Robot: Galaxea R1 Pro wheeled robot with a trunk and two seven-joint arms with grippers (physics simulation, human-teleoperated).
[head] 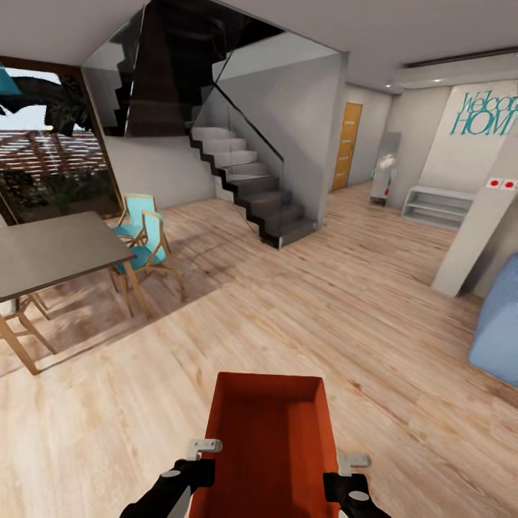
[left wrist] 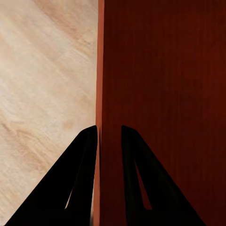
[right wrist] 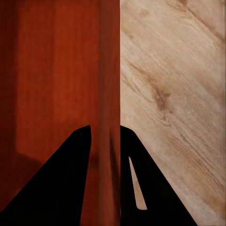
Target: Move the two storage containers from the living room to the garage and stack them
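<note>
Bin [head: 270,446], orange-red and open-topped, is carried low in front of the robot, above the wood floor [head: 324,309] and well apart from the stairs [head: 252,187]. The left gripper [head: 188,471] pinches the bin's left wall: in the left wrist view its two black fingers [left wrist: 80,183] stand on either side of the thin rim, one outside over the planks and one inside over the bin's base, closed onto the wall [left wrist: 99,94]. The right gripper [head: 344,478] grips the right wall the same way, its fingers [right wrist: 70,183] straddling the rim [right wrist: 109,94] with the wall clamped between them. Beyond the bin, the stairs rise toward the upper left with a glass side panel. Left of the stairs stand a grey table [head: 50,252] and teal chairs [head: 144,241] on wooden legs, before a large window [head: 43,158]. Right of the stairs a passage leads to an orange-brown door [head: 347,144], with a low white shelf [head: 439,205] nearby under teal wall lettering [head: 485,115]. Farther right, a blue seat's edge [head: 496,331] shows.
</note>
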